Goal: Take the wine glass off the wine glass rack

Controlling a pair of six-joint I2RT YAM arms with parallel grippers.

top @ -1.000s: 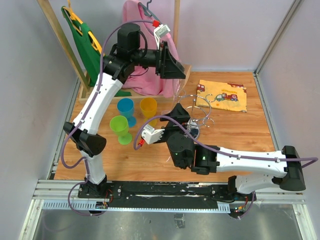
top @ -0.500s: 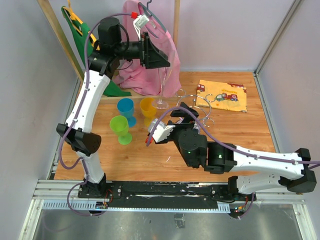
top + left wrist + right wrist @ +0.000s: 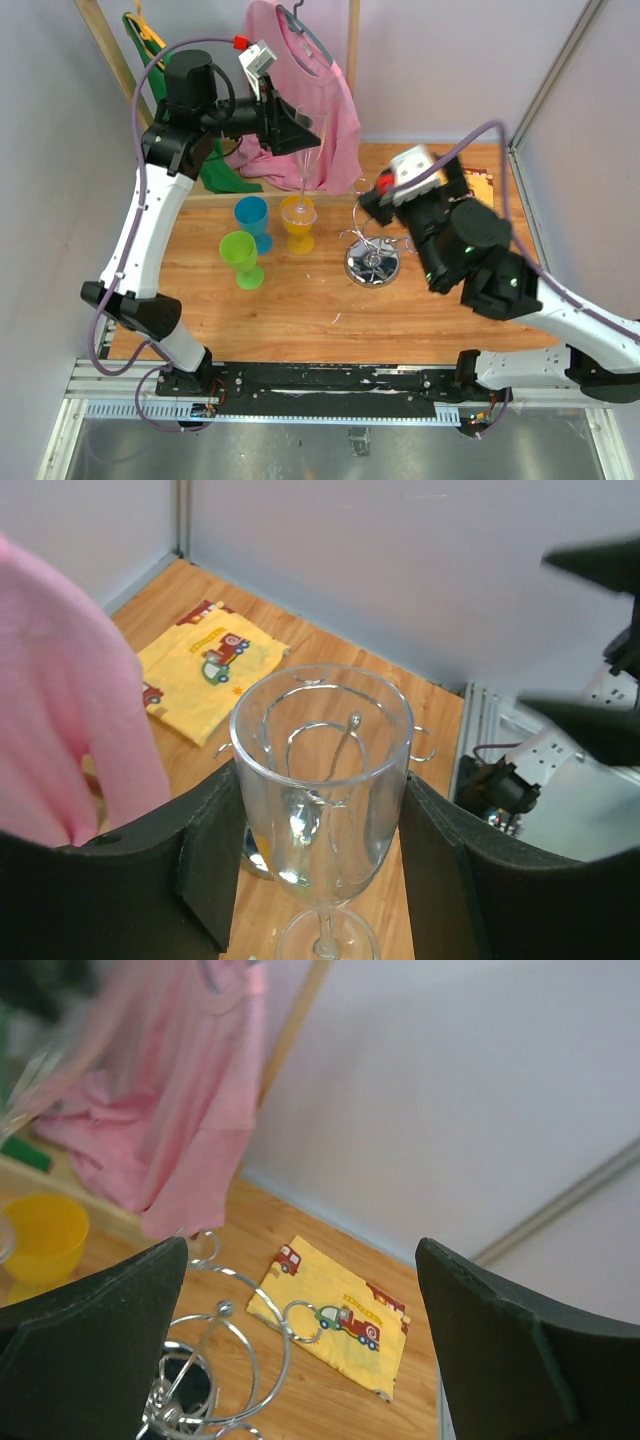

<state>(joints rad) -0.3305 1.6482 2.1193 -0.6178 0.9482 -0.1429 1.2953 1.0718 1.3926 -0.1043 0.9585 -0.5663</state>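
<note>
left claw (image 3: 297, 132) high, gripping wine glass (image 3: 322, 770) | right claw (image 3: 300, 1300) spread, elevated

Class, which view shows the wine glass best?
Left wrist: the wine glass is large and central, bowl held in the left end effector. Top external shows it small and faint; right wrist shows nothing clear of it.

The right gripper (image 3: 300, 1250) hangs above the table (image 3: 330, 1405), its dark jaws spread wide at the lower corners with nothing between them. Below them, at lower left, stands the rack (image 3: 222, 1360), its shiny wire loops curling round a central post. Just beyond it a yellow cloth (image 3: 335, 1320) printed with trucks lies flat on the wood. A pink shirt (image 3: 170, 1110) hangs at upper left beside a wooden post (image 3: 300, 1015). A yellow cup (image 3: 40, 1235) sits at the left edge.
</note>
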